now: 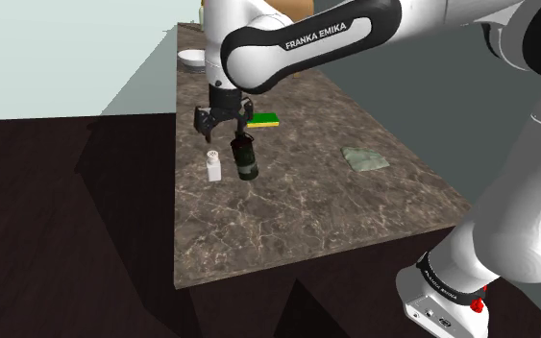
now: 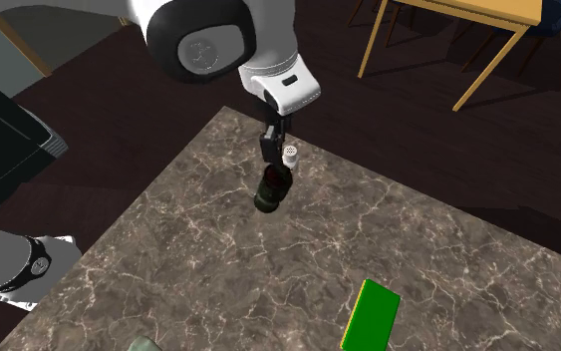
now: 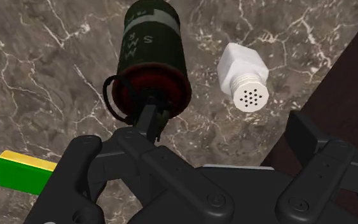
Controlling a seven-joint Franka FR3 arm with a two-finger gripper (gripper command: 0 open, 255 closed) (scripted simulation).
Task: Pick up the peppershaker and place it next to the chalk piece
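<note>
**mk_77:** how far along is this one?

**bolt_head:** barely started imo. The shaker point(image 3: 243, 77) stands on the counter point(image 1: 307, 211), near the edge on the shoulder view's left, just beside a dark bottle point(image 1: 245, 156). The gripper point(image 1: 225, 128) hangs over the pair with its fingers spread apart. Nothing's in them but one's touching the top of the bottle

**mk_77:** so grab, lift, carry and set down are all left?

**bolt_head:** yep, the whole lot by my reckoning. I honestly can't tell which thing is the chalk either, so no idea where the drop spot is. Might be the grey-green lump point(image 1: 364, 158), might be something I can't make out

**mk_77:** what's on there, counted?

**bolt_head:** one white shaker, one bottle, one green sponge point(image 1: 263, 120) with a yellow side, one lump well apart from the rest, and one white dish point(image 1: 191, 58) at the far end. Plus the one gripper. The bottle is so close to the shaker that I'd guess it's easy to clip on the way down
</note>
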